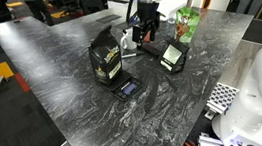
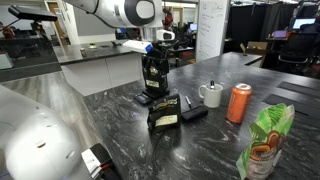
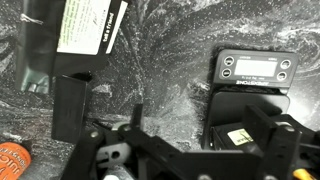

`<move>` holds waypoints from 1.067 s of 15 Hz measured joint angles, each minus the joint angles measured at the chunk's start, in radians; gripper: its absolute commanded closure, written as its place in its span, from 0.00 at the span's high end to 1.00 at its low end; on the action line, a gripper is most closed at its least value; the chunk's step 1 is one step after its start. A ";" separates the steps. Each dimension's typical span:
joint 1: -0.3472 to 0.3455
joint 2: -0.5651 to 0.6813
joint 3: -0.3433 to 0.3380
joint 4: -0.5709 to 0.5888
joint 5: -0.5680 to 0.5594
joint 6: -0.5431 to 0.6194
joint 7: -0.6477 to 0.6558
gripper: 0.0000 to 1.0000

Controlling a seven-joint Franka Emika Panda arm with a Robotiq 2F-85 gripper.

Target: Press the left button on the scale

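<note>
Scale (image 1: 125, 87) beside black bag (image 1: 104, 58), well apart from wide-open, empty jaws.

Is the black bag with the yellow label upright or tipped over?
Upright. In an exterior view the black bag stands tall on its base on the table.

The tabletop (image 1: 63, 91) is dark grey/black stone look w/ white swirly veining all over. The bag (image 1: 104, 58) is black w/ a yellow label (image 1: 111, 57). The scale (image 1: 126, 87) is black too, bluish patch on one end. Tilted device (image 1: 173, 56): black, pale screen. The snack bag (image 2: 265, 140) is bright green w/ orange + white bits, the can (image 2: 239, 103) is orange, the mug (image 2: 211, 95) plain white. The arm (image 2: 120, 12) is white & grey, end effector (image 1: 145, 39) black. The robot base (image 1: 259, 92) looks glossy white imo.
</note>
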 measured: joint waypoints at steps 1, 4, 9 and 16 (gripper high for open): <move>0.001 0.007 0.025 0.000 -0.017 0.000 0.027 1.00; 0.003 0.033 0.097 0.000 -0.062 0.001 0.135 0.66; 0.014 0.053 0.135 0.000 -0.063 0.012 0.234 0.30; 0.015 0.071 0.135 -0.004 -0.058 0.099 0.260 0.00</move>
